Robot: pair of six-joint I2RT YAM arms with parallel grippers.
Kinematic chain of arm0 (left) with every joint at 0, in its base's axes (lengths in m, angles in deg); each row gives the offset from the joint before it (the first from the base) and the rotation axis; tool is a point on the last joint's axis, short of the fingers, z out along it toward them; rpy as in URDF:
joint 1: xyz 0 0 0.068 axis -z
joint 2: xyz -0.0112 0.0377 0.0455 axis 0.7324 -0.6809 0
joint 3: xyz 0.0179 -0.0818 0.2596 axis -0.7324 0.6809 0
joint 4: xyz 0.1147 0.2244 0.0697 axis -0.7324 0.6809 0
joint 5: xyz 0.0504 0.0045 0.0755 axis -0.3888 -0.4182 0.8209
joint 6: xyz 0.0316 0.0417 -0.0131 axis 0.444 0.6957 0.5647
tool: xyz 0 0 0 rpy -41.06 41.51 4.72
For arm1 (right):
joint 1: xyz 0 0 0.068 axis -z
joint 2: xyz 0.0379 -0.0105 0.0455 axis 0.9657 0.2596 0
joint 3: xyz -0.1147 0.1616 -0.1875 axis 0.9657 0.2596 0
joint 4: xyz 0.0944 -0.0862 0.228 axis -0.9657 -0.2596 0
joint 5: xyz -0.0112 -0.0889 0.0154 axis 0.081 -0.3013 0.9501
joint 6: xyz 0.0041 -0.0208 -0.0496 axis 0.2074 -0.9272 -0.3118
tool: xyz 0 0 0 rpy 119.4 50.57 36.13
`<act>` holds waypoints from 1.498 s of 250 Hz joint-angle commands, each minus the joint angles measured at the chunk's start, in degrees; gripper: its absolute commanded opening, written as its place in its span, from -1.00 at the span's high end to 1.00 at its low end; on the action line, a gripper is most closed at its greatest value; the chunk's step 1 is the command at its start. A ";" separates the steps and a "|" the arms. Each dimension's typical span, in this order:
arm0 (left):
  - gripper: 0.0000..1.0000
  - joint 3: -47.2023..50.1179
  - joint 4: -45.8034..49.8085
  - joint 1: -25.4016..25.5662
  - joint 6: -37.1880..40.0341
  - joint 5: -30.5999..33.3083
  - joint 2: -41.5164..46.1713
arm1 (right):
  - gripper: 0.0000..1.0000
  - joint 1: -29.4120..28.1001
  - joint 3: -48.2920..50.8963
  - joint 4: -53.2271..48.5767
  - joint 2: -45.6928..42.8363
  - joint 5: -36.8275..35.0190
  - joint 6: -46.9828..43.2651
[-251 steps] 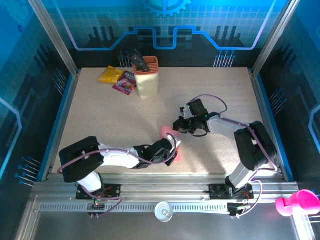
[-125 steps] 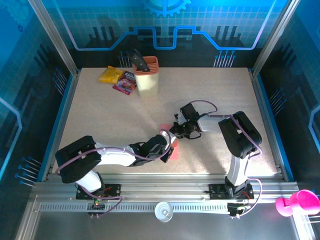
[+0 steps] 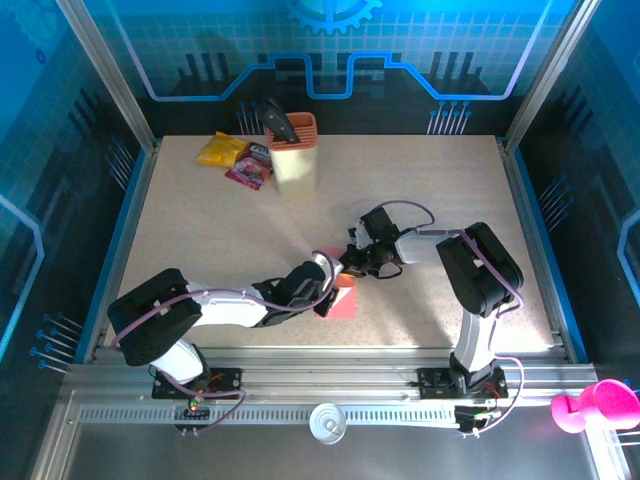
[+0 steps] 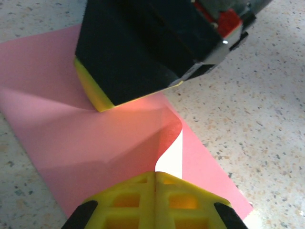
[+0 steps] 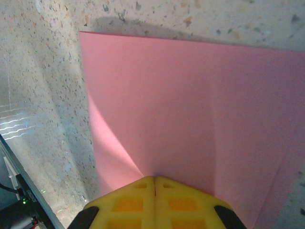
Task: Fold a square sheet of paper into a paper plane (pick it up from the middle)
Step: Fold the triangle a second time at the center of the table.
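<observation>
Square sheet of paper [image 3: 343, 298] lies near the middle of the table [image 3: 220, 230], a little toward the near edge, with both arms meeting over it. The left gripper [image 4: 155, 191] is clenched on a raised fold of the sheet, its yellow fingertips pressed together. The right gripper [image 5: 155, 191], likewise shut, presses the paper down on the far side. Holding it down there probably serves to keep the sheet still while the left gripper pulls the fold over. The paper is thin, matte, plain pink-red, softly curling where lifted; the tabletop is hard, pale and speckled.
</observation>
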 commanded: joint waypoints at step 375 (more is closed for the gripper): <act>1.00 -1.56 -1.41 -4.43 3.93 -0.98 -6.36 | 1.00 1.09 2.53 -1.48 3.30 -3.02 -0.48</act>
